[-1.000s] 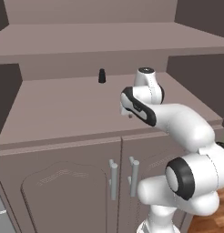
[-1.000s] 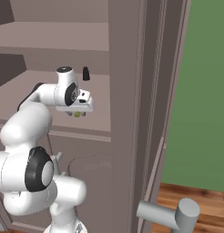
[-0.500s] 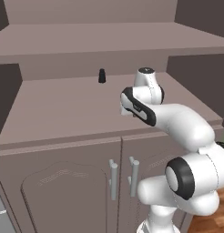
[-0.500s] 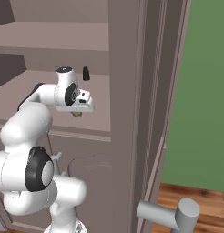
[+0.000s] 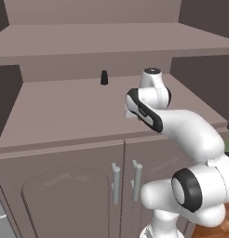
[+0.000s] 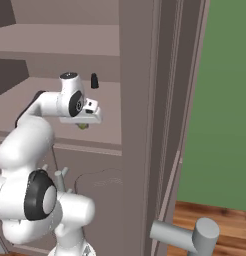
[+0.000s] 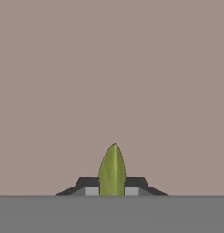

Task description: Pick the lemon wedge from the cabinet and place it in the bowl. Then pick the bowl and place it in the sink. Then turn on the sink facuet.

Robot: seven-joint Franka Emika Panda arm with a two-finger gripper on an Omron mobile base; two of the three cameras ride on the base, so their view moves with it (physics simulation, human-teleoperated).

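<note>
Your hand [image 7: 112, 191] is pinching the lemon wedge [image 7: 112, 170]: in the hand view the two dark fingertips [image 7: 89, 184] press against either side of the yellow-green sliver, which stands up between them with its point away from the camera. Behind it that view gives you plain taupe, which I take to be the shelf board, so the wedge looks low over the shelf, though you cannot tell from here whether it rests on it or is lifted clear.

From the right base view, the hand [image 6: 84, 124] reaches in over the open shelf of the cabinet [image 6: 140, 100], and a speck of the lemon wedge [image 6: 83, 126] peeks out directly under it. Further back on the same shelf stands a small black bottle [image 5: 104, 77], well apart from the hand and out of your way.

As for progress, judge yourself at the very start: the wedge is gripped but not out of the cabinet. You have yet to carry it to the bowl, move the bowl to the sink, and turn on the faucet.
</note>
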